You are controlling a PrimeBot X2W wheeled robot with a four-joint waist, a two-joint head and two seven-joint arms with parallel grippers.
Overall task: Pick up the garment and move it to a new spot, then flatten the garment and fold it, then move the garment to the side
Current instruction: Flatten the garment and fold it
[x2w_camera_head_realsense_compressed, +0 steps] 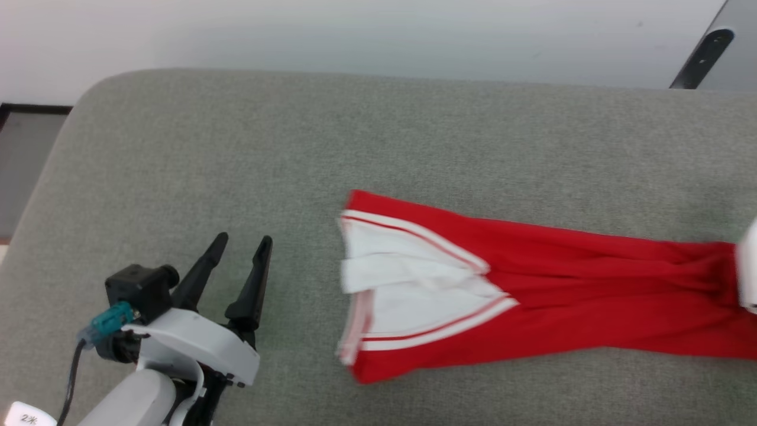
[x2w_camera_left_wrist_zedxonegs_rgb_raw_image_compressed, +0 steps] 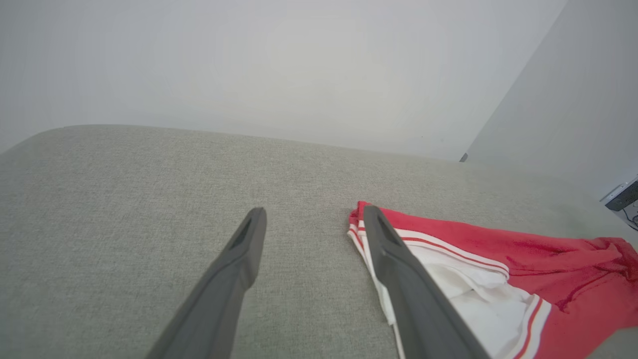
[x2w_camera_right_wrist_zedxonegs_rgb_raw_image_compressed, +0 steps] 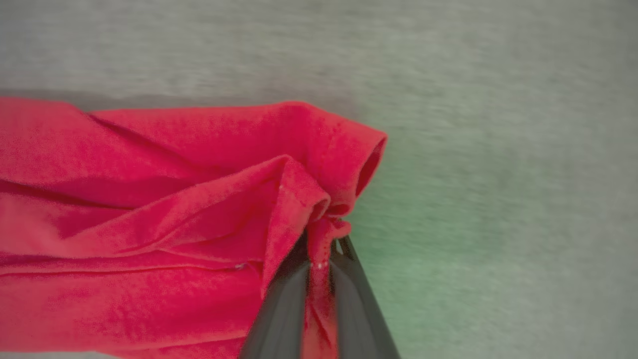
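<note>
Lying on a padded grey worktop (x2w_camera_head_realsense_compressed: 236, 148), the garment (x2w_camera_head_realsense_compressed: 591, 296) is drawn out into a long, narrow band running from mid-frame to the right edge of the head view. Its left end fans open, where the white sleeves (x2w_camera_head_realsense_compressed: 408, 278), bordered in red-and-white striped trim (x2w_camera_head_realsense_compressed: 437, 331), lie folded over one another.

The left wrist view shows the garment (x2w_camera_left_wrist_zedxonegs_rgb_raw_image_compressed: 573, 269) from low down, with that same striped end just beside one finger of the left gripper (x2w_camera_left_wrist_zedxonegs_rgb_raw_image_compressed: 314, 212). The right wrist view shows the opposite end. There, plain red knit (x2w_camera_right_wrist_zedxonegs_rgb_raw_image_compressed: 149, 199) is gathered into soft ridges and a rolled hem loop, and the right gripper (x2w_camera_right_wrist_zedxonegs_rgb_raw_image_compressed: 323, 254) has its jaws closed narrowly on a pinch of the cloth.

In the head view the left gripper (x2w_camera_head_realsense_compressed: 243, 239) is at lower left, clear of the fabric, its jaws spread wide and holding nothing.

The worktop is a coarse woven textile with a rounded far-left corner. Bare surface extends to the left of the garment and beyond it, up to the pale wall (x2w_camera_head_realsense_compressed: 378, 35).
</note>
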